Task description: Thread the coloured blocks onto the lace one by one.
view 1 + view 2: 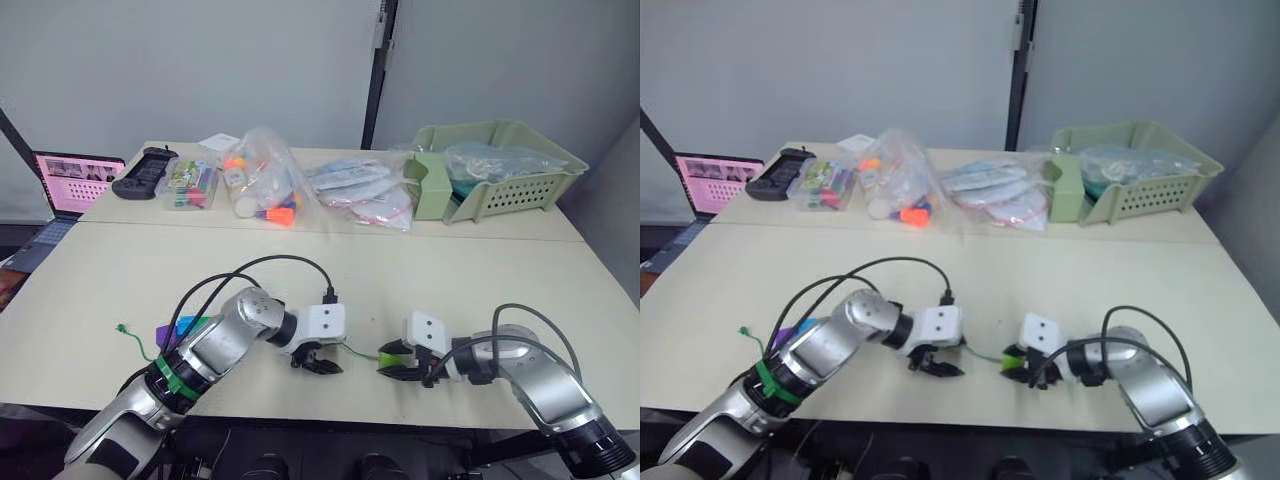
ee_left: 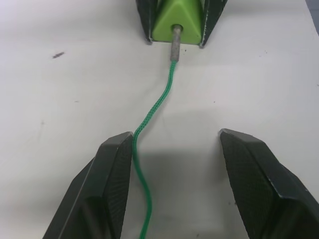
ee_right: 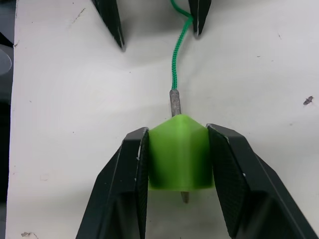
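Right wrist view: your right gripper (image 3: 178,149) is clamped on the lime green block (image 3: 178,152), one black finger (image 3: 127,184) pressed to each side of it. The stiff pale tip (image 3: 175,102) of the lace (image 3: 175,64) enters the block's far face, and a short end of it pokes out of the near face, between the fingers, so the tip passes right through. Straight ahead of this gripper the green lace runs across the table (image 3: 65,99) to your left gripper (image 3: 157,22), passing close beside one of its fingertips.

Left wrist view: your left gripper (image 2: 177,144) stands open, its two fingers wide apart and resting low over the table. The lace lies loose just inside one finger (image 2: 107,184), not pinched.

Left eye view: behind your left arm, purple and blue blocks (image 1: 178,328) lie on the table beside the lace's far end (image 1: 124,332).
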`<state>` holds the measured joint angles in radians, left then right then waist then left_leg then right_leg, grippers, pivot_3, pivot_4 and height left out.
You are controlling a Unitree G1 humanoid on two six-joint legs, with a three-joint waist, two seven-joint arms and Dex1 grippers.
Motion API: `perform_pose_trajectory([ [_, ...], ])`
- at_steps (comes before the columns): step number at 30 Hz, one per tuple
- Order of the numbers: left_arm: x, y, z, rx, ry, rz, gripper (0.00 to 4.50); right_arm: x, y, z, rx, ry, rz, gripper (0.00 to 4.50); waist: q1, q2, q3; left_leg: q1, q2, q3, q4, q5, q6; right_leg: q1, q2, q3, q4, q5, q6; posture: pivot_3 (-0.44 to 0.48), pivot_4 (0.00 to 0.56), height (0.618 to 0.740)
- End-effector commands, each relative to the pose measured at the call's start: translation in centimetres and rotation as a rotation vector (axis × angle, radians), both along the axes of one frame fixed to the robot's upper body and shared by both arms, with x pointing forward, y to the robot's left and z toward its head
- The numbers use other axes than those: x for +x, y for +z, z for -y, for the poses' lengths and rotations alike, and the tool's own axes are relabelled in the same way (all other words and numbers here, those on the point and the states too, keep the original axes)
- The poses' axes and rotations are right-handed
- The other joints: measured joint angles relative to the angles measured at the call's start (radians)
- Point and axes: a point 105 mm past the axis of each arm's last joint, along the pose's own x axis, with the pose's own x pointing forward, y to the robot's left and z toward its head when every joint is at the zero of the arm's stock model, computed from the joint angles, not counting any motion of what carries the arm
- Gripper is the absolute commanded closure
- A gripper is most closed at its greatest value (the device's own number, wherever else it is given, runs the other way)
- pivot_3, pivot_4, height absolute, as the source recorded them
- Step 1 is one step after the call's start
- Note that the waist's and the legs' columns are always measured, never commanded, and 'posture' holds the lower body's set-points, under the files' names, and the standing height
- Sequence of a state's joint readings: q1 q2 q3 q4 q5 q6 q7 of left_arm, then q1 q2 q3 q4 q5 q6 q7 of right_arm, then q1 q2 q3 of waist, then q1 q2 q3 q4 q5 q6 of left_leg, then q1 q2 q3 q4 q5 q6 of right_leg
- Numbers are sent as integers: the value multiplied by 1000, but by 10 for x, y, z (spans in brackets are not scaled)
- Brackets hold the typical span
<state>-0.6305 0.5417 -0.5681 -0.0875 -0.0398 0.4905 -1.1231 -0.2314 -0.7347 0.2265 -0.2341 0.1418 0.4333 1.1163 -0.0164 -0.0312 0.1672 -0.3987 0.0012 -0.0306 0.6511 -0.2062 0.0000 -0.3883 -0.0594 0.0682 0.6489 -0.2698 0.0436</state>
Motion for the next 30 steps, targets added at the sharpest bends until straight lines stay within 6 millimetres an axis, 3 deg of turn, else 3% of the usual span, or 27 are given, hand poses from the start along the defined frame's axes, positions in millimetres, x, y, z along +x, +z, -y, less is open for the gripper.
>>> perform_pose_trajectory([
  [1, 5, 6, 8, -41, -20, 59, 1579, -7, -10, -4, -4, 17, -51, 3226, 1, 0, 0, 0, 0, 0, 0, 0, 0, 0, 0, 0, 0, 0, 0, 0, 150, 740],
  [4, 4, 7, 15, -71, -25, 41, 1579, -8, -10, -4, -3, 17, -51, 3226, -2, 0, 0, 0, 0, 0, 0, 0, 0, 0, 0, 0, 0, 0, 0, 0, 150, 740],
  [13, -2, 0, 20, -68, -65, 29, 4362, -10, -10, -4, -2, 10, -55, 3226, -1, 0, 0, 0, 0, 0, 0, 0, 0, 0, 0, 0, 0, 0, 0, 0, 150, 740],
  [14, -3, 1, 21, -68, -70, 29, 4470, -10, -10, -4, -2, 8, -55, 3226, -1, 0, 0, 0, 0, 0, 0, 0, 0, 0, 0, 0, 0, 0, 0, 0, 150, 740],
  [18, -5, 2, 24, -72, -82, 31, 4470, -10, -10, -5, 0, 6, -55, 3226, -1, 0, 0, 0, 0, 0, 0, 0, 0, 0, 0, 0, 0, 0, 0, 0, 150, 740],
  [30, -14, 6, 59, -99, -148, 57, 4470, -11, -11, -5, -7, 8, -56, 3226, 0, 0, 0, 0, 0, 0, 0, 0, 0, 0, 0, 0, 0, 0, 0, 0, 150, 740],
])
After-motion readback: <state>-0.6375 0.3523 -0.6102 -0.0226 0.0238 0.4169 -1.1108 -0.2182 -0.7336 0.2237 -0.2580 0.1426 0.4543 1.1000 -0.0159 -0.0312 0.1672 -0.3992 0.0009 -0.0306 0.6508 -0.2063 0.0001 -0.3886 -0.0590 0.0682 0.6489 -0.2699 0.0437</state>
